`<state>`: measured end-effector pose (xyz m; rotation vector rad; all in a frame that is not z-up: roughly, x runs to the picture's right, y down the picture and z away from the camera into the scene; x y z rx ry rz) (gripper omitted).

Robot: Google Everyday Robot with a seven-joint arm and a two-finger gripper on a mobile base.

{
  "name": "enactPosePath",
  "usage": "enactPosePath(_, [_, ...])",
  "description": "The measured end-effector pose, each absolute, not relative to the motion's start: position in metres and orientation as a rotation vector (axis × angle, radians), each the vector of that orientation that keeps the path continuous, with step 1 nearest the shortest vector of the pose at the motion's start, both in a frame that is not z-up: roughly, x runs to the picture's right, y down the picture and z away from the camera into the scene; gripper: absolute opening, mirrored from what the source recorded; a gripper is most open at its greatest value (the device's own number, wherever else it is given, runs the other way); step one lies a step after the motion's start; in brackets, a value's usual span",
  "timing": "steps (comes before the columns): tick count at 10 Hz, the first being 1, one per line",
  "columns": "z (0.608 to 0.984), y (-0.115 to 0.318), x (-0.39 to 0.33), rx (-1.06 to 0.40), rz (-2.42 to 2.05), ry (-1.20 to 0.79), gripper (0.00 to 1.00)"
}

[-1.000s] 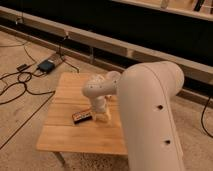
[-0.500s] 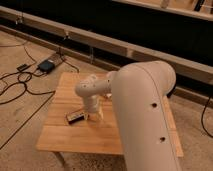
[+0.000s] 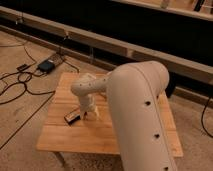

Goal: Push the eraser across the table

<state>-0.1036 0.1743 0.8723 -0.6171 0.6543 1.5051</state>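
Gripper (image 3: 88,113): low on the table (image 3: 125,137), touching the eraser (image 3: 73,116); part open.
Risk: an off-centre push spins the eraser aside.

lab-like test space: bare floor (image 3: 20,135), loose cables (image 3: 15,85), pincer (image 3: 86,114) over table (image 3: 75,137).

The arm (image 3: 135,110) is showing a smooth, cream-white, rounded shell with small dark screw holes, narrowing toward the pale tool (image 3: 88,113) over the counter (image 3: 65,140).
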Motion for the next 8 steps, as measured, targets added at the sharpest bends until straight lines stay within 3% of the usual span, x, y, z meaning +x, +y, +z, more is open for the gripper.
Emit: enactPosePath(8, [0.9,0.151,-0.161,-0.667,1.402,0.585,0.65])
